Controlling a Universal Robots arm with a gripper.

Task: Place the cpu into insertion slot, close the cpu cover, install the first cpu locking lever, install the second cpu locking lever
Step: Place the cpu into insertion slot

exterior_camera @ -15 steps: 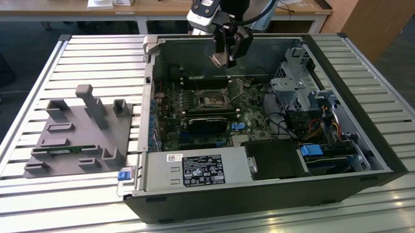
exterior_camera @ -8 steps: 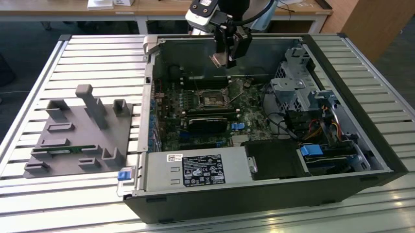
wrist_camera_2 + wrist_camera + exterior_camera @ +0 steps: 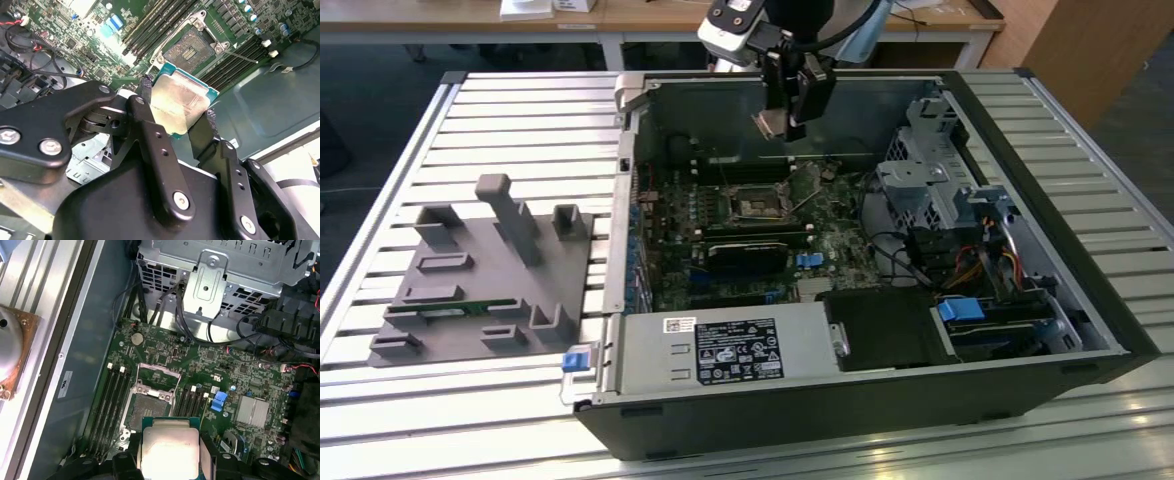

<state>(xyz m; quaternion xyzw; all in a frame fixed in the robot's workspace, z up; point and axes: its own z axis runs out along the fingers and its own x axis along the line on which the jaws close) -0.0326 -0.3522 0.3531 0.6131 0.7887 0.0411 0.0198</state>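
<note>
Exterior view, gripper (image 3: 787,122): it hung inside the open computer case (image 3: 1067,290), above the motherboard (image 3: 847,255), and was clenched on the cpu (image 3: 770,125).
Exterior view, cpu: it was held in the air, clear of the board and apart from the insertion slot (image 3: 758,203).
Exterior view, insertion slot: a silver-framed square on the green board, with nothing seated in it.
Exterior view, surroundings: the case lay on its side on a slatted table (image 3: 494,110). A grey fixture (image 3: 480,270) stood on the table beside the case, at the exterior view's left.

Second wrist view, gripper (image 3: 177,102): its black fingers (image 3: 155,140) pressed on two opposite edges of the cpu (image 3: 181,95).
Second wrist view, cpu: its dull silver top faced the camera, with a green rim showing along one edge.
Second wrist view, insertion slot (image 3: 192,47): it lay beyond the cpu and was not touched by it. Its dark centre was uncovered, and long memory slots (image 3: 150,25) ran on either side.

First wrist view, gripper (image 3: 170,446): it was closed on the cpu (image 3: 170,455), which sat between the two fingers.
First wrist view, insertion slot (image 3: 147,412): it was near the cpu, and its centre was bare.
First wrist view, cpu cover (image 3: 158,376): the silver frame was swung back at the slot's edge nearest the drive cage (image 3: 215,280).
</note>
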